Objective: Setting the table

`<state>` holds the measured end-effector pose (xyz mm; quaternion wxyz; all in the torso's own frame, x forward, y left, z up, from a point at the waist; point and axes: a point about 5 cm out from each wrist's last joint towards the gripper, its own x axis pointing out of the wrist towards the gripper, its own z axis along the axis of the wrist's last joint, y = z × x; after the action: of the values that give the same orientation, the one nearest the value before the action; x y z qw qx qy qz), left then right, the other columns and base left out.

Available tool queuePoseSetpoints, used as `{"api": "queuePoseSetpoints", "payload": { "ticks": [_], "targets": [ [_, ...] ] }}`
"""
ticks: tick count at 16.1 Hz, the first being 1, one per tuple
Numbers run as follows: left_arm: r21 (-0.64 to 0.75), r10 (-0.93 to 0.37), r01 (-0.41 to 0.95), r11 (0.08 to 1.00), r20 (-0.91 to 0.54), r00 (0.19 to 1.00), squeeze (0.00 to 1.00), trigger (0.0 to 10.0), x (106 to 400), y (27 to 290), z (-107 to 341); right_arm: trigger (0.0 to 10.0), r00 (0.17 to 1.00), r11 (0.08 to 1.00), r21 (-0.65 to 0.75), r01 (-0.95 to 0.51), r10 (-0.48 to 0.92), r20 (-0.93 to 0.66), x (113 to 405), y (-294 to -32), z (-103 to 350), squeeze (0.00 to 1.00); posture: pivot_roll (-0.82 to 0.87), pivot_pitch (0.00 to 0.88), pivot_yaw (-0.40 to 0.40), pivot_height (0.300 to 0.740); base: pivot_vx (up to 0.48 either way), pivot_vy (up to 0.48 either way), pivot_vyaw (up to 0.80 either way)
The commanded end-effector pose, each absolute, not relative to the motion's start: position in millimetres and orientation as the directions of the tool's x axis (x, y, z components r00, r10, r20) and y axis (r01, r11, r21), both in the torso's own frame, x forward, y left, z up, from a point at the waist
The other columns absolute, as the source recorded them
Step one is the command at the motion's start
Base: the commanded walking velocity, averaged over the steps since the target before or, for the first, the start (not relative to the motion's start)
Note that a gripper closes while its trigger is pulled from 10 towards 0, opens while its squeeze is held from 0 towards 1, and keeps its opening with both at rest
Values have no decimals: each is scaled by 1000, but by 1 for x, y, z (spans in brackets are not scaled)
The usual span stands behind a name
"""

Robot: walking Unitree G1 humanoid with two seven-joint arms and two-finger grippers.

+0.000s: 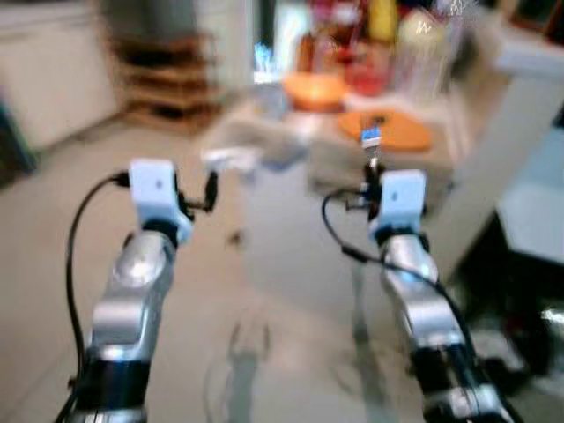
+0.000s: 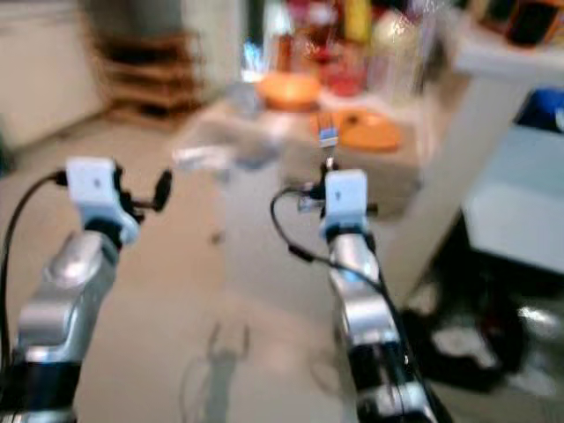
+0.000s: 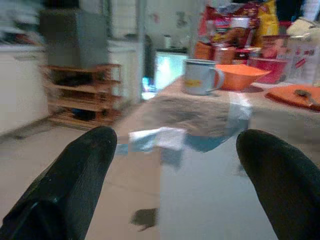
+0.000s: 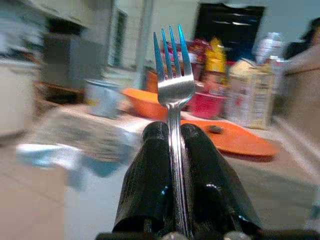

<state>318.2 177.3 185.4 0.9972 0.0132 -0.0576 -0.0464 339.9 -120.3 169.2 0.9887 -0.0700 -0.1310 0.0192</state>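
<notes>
Two black fingers of the right gripper [image 4: 170, 145] are pressed together on the handle of a metal fork [image 4: 172, 82], which stands upright with its tines pointing up, above the fingertips. Beyond the fork stands a table [image 3: 210, 112] draped with a pale cloth, the landmark of this blurred scene. On the table, an orange plate [image 4: 235, 140] lies nearest the fork, with a small dark object resting on it. An orange bowl [image 3: 240, 76] sits farther back on the table, a grey mug [image 3: 200, 76] just beside it, and bright food packets crowd the table's far side. The left gripper [image 3: 172, 150] hovers short of the table with its fingers spread wide, holding nothing. Wooden shelves [image 3: 82, 95] stand against the wall beyond the table's left end.
</notes>
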Motion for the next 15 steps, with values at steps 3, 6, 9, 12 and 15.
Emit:
{"api": "queuePoseSetpoints", "payload": {
  "ticks": [3, 6, 9, 12, 15],
  "targets": [
    [40, -115, 111, 993, 108, 988, 0, 10000, 319, 177, 182, 0, 969, 988, -151, -27, 63, 240, 339, -120, 164, 0, -67, 0, 31, 740, 0, -278, 0],
    [29, -121, 119, 993, 101, 988, 0, 10000, 320, 176, 180, 0, 974, 990, -136, -40, 69, 218, 340, -117, 162, 0, -67, 0, 32, 740, 112, -374, -252],
    [27, -119, 117, 993, 100, 988, 0, 10000, 320, 176, 179, 0, 975, 991, -130, -42, 69, 211, 340, -116, 161, 0, -64, 0, 29, 740, 0, 0, -769],
    [33, -121, 119, 992, 96, 988, 0, 10000, 321, 175, 177, 0, 977, 990, -136, -36, 63, 201, 342, -116, 158, 0, -65, 0, 28, 740, 0, 0, -502],
    [28, -112, 110, 994, 103, 988, 0, 10000, 320, 175, 176, 0, 974, 988, -148, -42, 73, 214, 342, -115, 162, 0, -67, 0, 28, 740, 0, -155, 0]
  ]
}}
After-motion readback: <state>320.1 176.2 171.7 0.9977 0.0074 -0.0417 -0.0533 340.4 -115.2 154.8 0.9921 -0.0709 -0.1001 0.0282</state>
